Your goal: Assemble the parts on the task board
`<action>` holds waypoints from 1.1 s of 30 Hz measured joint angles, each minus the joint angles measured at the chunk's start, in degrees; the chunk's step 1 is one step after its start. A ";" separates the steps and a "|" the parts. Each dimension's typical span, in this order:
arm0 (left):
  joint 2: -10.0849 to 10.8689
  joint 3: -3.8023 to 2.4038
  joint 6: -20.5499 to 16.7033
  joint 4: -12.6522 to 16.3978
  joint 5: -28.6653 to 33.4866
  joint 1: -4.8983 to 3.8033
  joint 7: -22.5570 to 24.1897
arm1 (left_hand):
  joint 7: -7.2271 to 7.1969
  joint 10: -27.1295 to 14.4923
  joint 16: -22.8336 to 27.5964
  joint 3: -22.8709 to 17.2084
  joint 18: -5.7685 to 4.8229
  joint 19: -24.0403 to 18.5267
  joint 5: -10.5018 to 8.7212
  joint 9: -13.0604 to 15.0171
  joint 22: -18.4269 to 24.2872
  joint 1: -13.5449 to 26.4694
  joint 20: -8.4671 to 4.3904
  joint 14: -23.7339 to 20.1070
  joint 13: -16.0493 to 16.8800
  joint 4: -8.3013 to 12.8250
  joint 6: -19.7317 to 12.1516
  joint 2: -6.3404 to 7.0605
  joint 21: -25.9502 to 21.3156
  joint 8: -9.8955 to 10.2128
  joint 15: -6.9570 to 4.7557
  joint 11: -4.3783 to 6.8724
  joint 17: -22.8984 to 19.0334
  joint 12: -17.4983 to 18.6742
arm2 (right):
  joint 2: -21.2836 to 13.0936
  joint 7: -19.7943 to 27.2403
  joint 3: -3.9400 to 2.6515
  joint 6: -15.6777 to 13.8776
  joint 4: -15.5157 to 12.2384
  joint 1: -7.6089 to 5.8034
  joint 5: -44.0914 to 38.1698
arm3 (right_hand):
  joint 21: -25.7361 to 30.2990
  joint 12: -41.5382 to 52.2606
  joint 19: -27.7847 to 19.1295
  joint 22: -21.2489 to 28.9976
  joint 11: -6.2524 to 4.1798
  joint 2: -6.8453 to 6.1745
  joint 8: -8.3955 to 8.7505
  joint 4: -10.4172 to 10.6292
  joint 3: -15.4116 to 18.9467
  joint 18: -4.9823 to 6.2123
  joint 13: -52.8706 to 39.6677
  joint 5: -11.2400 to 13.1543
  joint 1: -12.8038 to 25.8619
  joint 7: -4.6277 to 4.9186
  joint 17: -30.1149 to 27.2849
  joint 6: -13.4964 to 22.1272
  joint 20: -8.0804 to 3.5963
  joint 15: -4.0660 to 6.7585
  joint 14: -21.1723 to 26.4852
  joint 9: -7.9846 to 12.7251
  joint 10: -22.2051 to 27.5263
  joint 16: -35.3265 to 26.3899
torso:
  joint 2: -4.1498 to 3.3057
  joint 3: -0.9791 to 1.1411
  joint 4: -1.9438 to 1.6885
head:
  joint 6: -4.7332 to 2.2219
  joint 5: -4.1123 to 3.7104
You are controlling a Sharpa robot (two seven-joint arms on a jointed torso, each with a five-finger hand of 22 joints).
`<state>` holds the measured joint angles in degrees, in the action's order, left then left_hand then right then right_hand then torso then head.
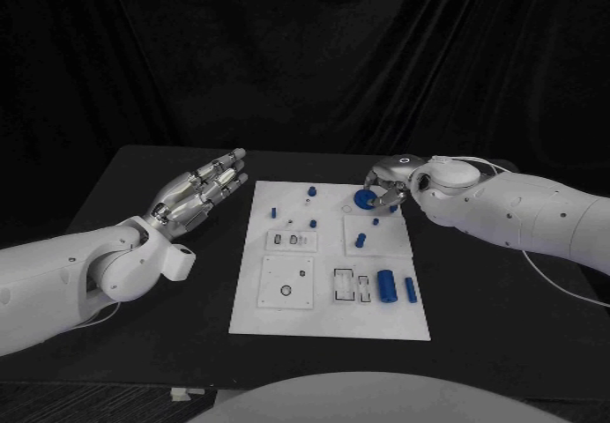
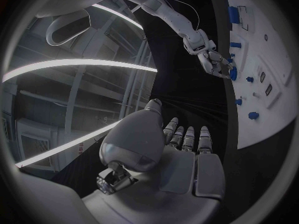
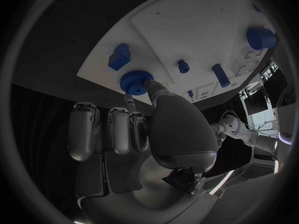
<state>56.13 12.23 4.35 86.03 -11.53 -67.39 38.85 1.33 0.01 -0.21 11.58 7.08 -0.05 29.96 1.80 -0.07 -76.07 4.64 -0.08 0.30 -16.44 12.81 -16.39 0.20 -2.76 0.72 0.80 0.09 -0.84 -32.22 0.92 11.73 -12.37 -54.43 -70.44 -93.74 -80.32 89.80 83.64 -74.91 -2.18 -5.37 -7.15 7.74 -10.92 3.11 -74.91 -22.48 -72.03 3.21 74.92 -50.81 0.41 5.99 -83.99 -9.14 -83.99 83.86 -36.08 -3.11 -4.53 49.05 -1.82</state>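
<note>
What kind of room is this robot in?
Probably a robot lab or test room. A white task board with small blue parts lies on a black table against dark curtains, and the right robot hand touches a blue round part.

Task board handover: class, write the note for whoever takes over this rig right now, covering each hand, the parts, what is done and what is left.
Left hand: open, fingers spread, beside the board's left edge, holding nothing.
Right hand: fingers on the round blue gear at the far right of the task board.
Parts: small blue pegs stand near the far edge; two blue cylinders lie at the right.
Done: cannot tell.
Left: seat the gear, then the cylinders.
</note>
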 measured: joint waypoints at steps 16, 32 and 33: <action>-0.11 0.00 0.72 -0.13 -0.01 0.06 0.00 | 0.00 0.00 0.00 -0.17 -0.01 0.11 0.00 0.00 0.02 -0.01 0.11 0.16 0.00 0.15 0.00 -0.01 0.00 0.00 0.25 0.00 -0.01 0.00 | 0.37 0.39 -0.17 0.01 0.16 0.13 0.27 | 0.51 0.00 0.00 0.01 0.00 0.03 -2.90 -2.86 -1.12 0.00 0.01 -7.57 -1.20 0.96 0.00 -1.51 0.00 0.00 0.00 -1.25 0.00 -0.23 | 0.01 0.00 0.01 | 0.16 -0.01; -0.01 0.00 1.09 -0.22 -0.01 0.09 0.00 | 0.21 0.00 0.00 -0.32 0.00 -0.01 0.22 -0.01 0.01 -0.22 0.41 0.00 0.00 0.00 -0.22 -0.22 0.00 0.00 0.41 0.00 -0.04 0.00 | -0.82 1.46 0.21 -0.93 -3.35 -1.11 0.26 | 0.29 0.00 0.00 -0.03 0.41 -0.20 -2.91 -3.40 -2.15 0.00 -0.03 -13.38 -1.67 0.96 0.00 -1.50 0.00 0.00 0.00 -1.11 0.00 -0.23 | -0.01 0.03 0.02 | -0.42 0.51; -0.01 0.00 1.10 -0.22 -0.01 0.09 0.00 | 0.21 0.00 0.00 -0.32 0.00 -0.01 0.22 -0.01 0.01 -0.22 0.41 0.00 0.00 0.00 -0.22 -0.22 0.00 0.00 0.41 0.00 -0.04 0.00 | -0.85 1.49 0.21 -0.97 -3.74 -1.50 0.25 | 0.29 0.00 0.00 -0.04 0.41 -0.20 -2.91 -3.40 -2.16 0.00 -0.03 -13.38 -1.66 0.96 -0.01 -1.50 0.00 0.00 0.00 -1.11 -0.01 -0.23 | 0.00 0.03 0.02 | -0.42 0.51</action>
<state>56.12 12.23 5.44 85.81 -11.54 -67.30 38.85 1.55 0.01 -0.21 11.26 7.08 -0.06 30.18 1.79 -0.06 -76.29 5.05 -0.08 0.30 -16.43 12.59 -16.61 0.20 -2.76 1.13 0.80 0.05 -0.84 -33.08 2.41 11.94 -13.34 -58.16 -71.94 -93.49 -80.03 89.80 83.64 -74.95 -1.76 -5.57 -10.06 4.34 -13.08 3.12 -74.94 -35.86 -73.69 4.17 74.92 -52.32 0.42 5.99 -83.99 -10.25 -84.00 83.64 -36.08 -3.08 -4.51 48.64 -1.31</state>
